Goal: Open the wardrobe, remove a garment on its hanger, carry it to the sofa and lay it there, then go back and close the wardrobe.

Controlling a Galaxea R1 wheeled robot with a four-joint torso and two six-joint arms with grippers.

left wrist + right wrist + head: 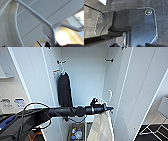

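White cloth of the short-sleeved T-shirt (101, 125) hangs on its thin white hanger (106, 100), pinched in the left arm's jaws (108, 108) just outside the tall open white wardrobe (85, 77), so lift gently past the black top (65, 89).

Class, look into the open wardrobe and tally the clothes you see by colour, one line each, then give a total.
Black garments: 1, the black top hanging at the left of the wardrobe.
White garments: 1, the white T-shirt by the left gripper.
Total: 2
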